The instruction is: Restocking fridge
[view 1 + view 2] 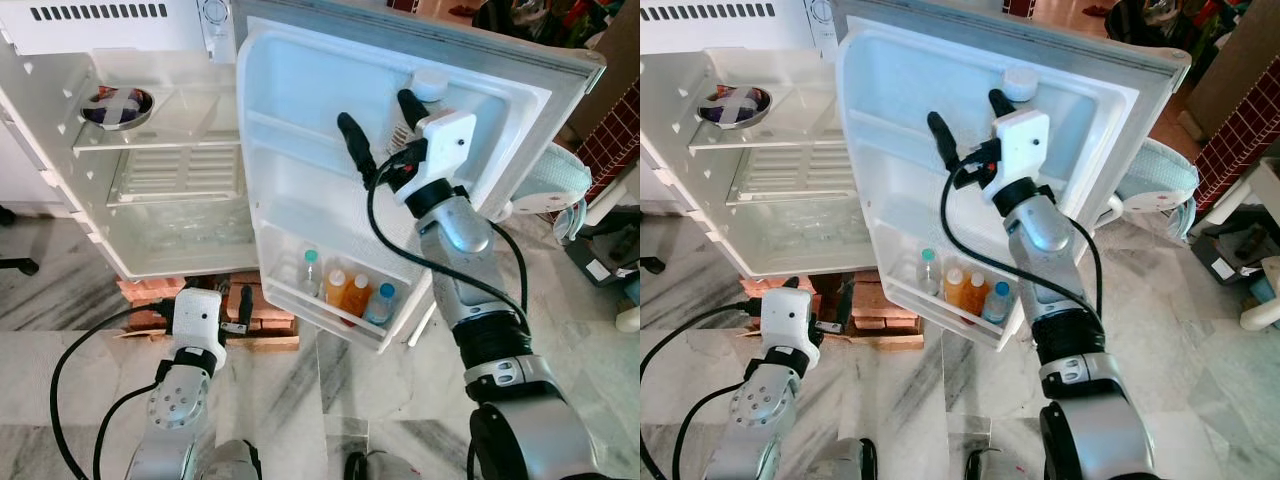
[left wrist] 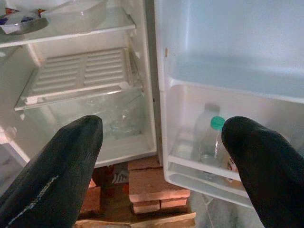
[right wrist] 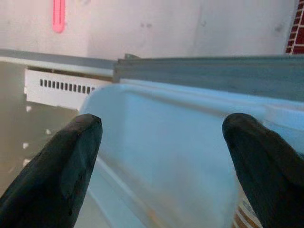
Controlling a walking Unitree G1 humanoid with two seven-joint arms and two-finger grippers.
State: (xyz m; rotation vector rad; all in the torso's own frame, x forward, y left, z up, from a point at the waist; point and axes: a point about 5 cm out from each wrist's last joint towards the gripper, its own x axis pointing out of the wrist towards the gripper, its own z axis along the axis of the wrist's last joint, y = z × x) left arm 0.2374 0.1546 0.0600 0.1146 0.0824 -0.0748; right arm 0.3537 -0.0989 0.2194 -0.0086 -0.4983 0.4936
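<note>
Door [image 1: 300, 90] stands wide; bottles [image 1: 345, 290] fill its low rack. Right gripper [image 1: 380, 125] fingers spread wide, empty, before upper rack. Left gripper [image 1: 235, 305] spread, empty, low.

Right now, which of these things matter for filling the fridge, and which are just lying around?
Part of the job:
fridge door
door shelf
bottles
right gripper, fingers open

Just lying about:
bowl
bricks
fan

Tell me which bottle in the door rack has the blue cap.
The blue-capped bottle is the one at the rack's outer end, farthest from the fridge body. The two orange bottles sit beside it, and the clear green-capped bottle stands at the hinge end.
</note>
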